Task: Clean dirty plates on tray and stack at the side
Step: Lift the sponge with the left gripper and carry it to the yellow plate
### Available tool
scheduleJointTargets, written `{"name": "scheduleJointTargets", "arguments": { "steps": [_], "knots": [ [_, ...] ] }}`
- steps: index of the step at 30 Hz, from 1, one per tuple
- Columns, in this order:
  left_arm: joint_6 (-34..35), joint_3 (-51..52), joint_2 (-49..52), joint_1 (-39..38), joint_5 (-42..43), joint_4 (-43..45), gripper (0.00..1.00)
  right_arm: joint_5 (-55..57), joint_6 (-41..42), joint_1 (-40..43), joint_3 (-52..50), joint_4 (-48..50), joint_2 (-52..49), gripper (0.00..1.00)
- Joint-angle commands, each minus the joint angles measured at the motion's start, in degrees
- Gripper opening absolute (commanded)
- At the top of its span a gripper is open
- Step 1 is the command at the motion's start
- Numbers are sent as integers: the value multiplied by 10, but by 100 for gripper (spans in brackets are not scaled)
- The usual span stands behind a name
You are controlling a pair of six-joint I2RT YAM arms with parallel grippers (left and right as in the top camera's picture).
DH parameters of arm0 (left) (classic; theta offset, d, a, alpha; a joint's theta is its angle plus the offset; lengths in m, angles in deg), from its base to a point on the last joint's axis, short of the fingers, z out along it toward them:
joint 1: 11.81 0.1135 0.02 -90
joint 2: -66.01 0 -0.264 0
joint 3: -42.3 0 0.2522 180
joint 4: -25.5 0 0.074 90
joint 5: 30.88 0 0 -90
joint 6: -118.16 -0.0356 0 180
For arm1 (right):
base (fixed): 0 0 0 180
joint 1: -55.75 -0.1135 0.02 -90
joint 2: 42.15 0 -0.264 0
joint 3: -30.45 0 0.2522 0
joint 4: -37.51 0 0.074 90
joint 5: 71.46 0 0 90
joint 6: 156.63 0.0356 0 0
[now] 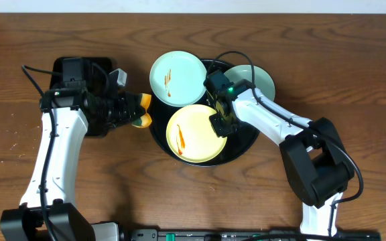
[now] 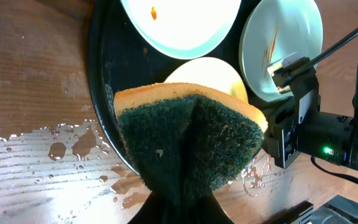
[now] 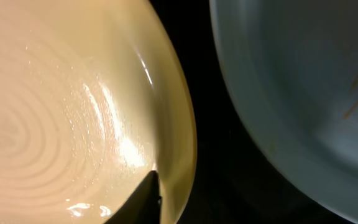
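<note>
Now the left gripper [image 1: 137,111] squeezes a sponge [image 2: 188,140] at the tray's [image 1: 236,148] nine o'clock, ready to wipe. The right gripper [image 1: 219,124] touches the yellow plate's [image 1: 191,137] three o'clock edge, maybe to steady it; it is slightly open, but I cannot tell its grip or whether it is closing.

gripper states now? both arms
Left gripper: closed on the sponge.
Right gripper: at the yellow plate rim, slightly open; whether it is closing cannot be told.
</note>
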State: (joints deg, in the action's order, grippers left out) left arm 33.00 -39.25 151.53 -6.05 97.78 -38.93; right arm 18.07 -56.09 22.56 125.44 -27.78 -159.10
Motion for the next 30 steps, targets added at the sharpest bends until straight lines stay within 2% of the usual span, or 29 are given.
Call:
{"name": "scheduleJointTargets", "arguments": {
  "steps": [1, 9, 11, 14, 18, 23, 30],
  "knots": [
    [-1, -7, 2, -13, 3, -11, 8, -2, -7, 0, -3, 1, -4, 15],
    [0, -7, 2, -75, -6, -18, 7, 1, -21, -1, -3, 1, -4, 15],
    [0, -7, 2, -89, -34, -20, 7, 3, -21, -1, -3, 1, -4, 12],
    [5, -5, 2, -106, -74, -25, 7, 3, -21, 0, -3, 3, -4, 2],
    [17, 15, 2, -127, -74, -15, 8, 7, -21, 0, -3, 7, -4, 1],
    [83, 61, 2, -150, -74, 47, 7, 6, -21, 0, -3, 10, -4, 1],
    [170, 145, 2, -210, -74, 186, 7, 7, -21, -1, -3, 10, -4, 1]
  ]
}}
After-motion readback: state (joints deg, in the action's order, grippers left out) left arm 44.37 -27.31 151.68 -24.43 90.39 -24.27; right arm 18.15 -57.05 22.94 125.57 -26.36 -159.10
